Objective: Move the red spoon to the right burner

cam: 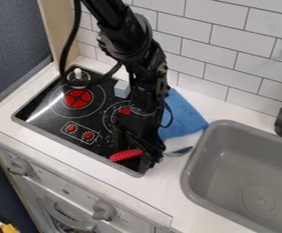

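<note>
Tool [151,161] down at the spoon, right over its middle, and from where I sit I can't tell whether it's clenched on it or released. So, the red spoon [125,155]: its ribbed handle lies over the front right corner of the stove [58,119], and its metal bowl [178,151] pokes out past the tool on the other side, over the white tabletop [162,184] near the grey sink [194,189]. Target next, the right burner [125,110], just behind, partly hidden from me by the black arm [148,73]. Where are we? Early going, I'd say: tool at the spoon, that much is done, but the spoon's off the burner, so I judge the secure grip, the carry back and the release are all ahead of me. Farther out, a blue cloth [183,113] lies behind the bowl, a pale block [122,88] sits at the stove's back, and a small white knob [78,77] stands behind the left burner [78,98].
</note>
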Robot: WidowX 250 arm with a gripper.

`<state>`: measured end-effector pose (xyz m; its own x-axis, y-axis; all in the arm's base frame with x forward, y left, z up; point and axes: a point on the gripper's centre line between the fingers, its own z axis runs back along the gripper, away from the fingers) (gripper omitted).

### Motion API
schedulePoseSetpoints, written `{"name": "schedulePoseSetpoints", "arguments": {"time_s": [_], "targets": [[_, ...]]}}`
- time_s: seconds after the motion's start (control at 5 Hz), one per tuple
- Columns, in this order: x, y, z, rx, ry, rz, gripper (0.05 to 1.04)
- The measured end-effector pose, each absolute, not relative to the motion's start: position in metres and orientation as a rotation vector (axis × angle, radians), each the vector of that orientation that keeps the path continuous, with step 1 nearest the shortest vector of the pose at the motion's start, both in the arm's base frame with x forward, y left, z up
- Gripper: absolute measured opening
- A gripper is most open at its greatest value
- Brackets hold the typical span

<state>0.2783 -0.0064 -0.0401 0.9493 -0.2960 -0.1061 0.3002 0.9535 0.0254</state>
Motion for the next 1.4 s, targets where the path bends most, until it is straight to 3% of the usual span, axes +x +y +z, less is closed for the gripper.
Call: {"name": "schedulePoseSetpoints", "arguments": {"time_s": [0.4,0.6,1.0,1.4], "targets": [[0.281,-0.010,-0.042,0.068,0.099,-0.271,0.540],[0.281,-0.011,-0.042,0.076,0.100,-0.256,0.453],[0.278,-0.021,-0.041,0.058,0.095,-0.277,0.449],[0.270,-0.067,-0.026,-0.029,0.054,-0.389,0.417]]}}
